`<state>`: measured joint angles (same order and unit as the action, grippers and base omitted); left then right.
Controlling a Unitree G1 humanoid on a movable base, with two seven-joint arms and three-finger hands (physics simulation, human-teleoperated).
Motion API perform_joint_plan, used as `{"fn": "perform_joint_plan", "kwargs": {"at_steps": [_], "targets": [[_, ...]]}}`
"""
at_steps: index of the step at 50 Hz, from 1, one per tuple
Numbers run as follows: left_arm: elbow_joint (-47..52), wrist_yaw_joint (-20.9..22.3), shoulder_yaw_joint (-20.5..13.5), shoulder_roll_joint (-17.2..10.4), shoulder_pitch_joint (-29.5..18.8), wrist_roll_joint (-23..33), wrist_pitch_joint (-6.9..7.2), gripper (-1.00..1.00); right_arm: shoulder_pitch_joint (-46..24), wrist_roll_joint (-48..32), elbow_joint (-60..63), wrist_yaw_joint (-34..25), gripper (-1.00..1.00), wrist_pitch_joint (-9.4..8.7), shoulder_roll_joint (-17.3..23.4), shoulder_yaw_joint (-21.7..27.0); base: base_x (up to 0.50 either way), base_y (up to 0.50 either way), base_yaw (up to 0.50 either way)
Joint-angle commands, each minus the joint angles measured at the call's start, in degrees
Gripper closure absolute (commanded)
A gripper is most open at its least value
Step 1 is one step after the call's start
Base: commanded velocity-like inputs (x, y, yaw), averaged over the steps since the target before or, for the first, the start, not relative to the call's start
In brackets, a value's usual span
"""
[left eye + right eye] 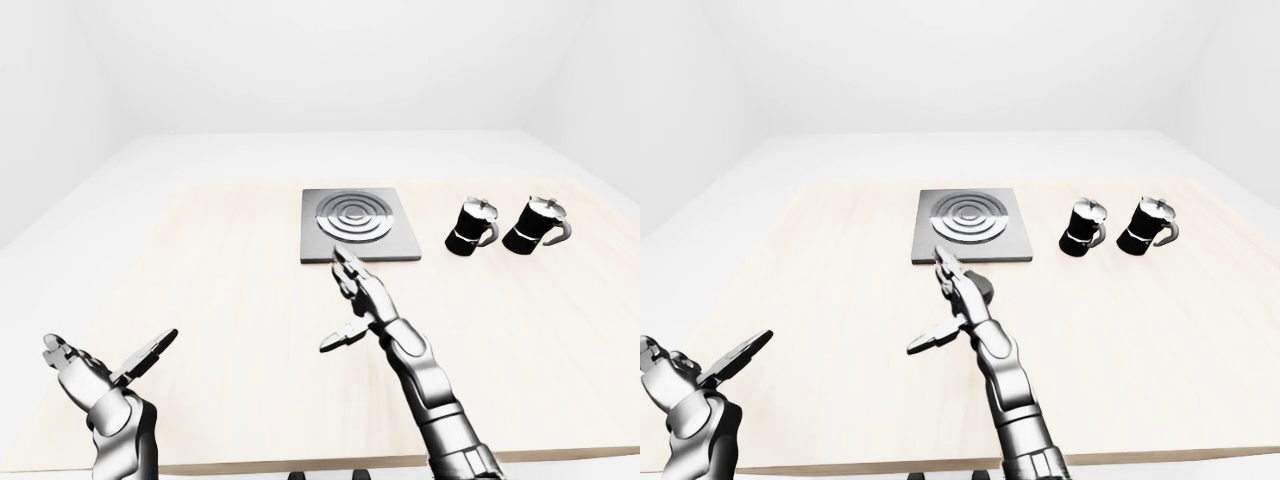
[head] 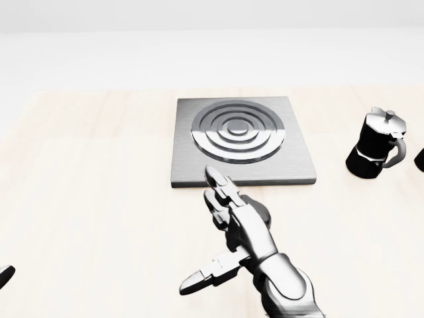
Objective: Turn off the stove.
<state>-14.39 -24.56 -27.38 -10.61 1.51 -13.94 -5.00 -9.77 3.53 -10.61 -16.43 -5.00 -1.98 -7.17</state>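
Note:
The stove is a square grey plate (image 2: 297, 159) with a ringed burner (image 2: 237, 130), lying at the upper middle of a pale wooden table (image 2: 99, 199). Its dark round knob (image 1: 984, 288) stands on the table just below the plate; in the head view my right hand covers most of it. My right hand (image 2: 211, 228) lies over the knob with its fingers (image 2: 215, 179) stretched toward the plate's lower edge and the thumb splayed to the lower left, open. My left hand (image 1: 108, 365) hovers open at the lower left of the left-eye view, far from the stove.
Two black and silver moka pots (image 1: 470, 225) (image 1: 535, 223) stand to the right of the stove. The table's near edge (image 1: 300, 462) runs along the bottom of the eye views. White walls and floor surround the table.

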Motion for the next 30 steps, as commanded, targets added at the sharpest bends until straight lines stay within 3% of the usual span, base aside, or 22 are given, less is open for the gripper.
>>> {"fn": "perform_joint_plan", "kwargs": {"at_steps": [1, 7, 12, 14, 17, 18, 20, 30], "targets": [[0.02, 0.76, -0.09, -0.02, 0.01, -0.28, 0.00, -1.00, -11.52, 3.25, 2.32, -5.06, -1.00, 0.00, -5.00, -1.21, 0.00, 0.00, 0.00], [0.22, 0.81, -0.03, 0.02, 0.08, -0.32, 0.00, -1.00, -17.47, 2.33, -7.59, -3.34, -1.00, 0.00, -2.67, 3.54, 0.00, 0.00, 0.00], [0.33, 0.85, -0.06, 0.10, 0.06, -0.17, 0.00, -1.00, -24.23, 0.86, -18.85, 0.33, -1.00, 0.00, 1.70, 7.57, 0.00, 0.00, 0.00], [0.43, 0.97, -0.05, 0.07, 0.13, -0.25, 0.00, -1.00, -27.55, 0.44, -21.72, -0.70, -1.00, 0.00, 3.53, 8.04, 0.00, 0.00, 0.00], [0.18, 1.01, -0.05, 0.07, 0.06, -0.22, 0.00, -1.00, -29.30, -0.39, -22.46, -1.15, -1.00, 0.00, 4.17, 8.04, 0.00, 0.00, 0.00], [0.13, 1.02, -0.07, 0.06, 0.06, -0.26, 0.00, -1.00, -35.76, -2.55, -20.63, -2.50, -1.00, 0.00, 5.96, 7.18, 0.00, 0.00, 0.00], [0.21, 1.09, -0.02, 0.07, 0.15, -0.27, 0.00, -1.00, -38.87, -4.08, -19.37, -2.85, -1.00, 0.00, 6.38, 7.67, 0.00, 0.00, 0.00], [1.63, 1.80, -0.48, 0.28, 0.83, -0.78, 0.00, -1.00, -44.81, -6.22, -20.40, -2.65, -1.00, 0.00, 9.26, 9.83, 0.00, 0.00, 0.00]]}}
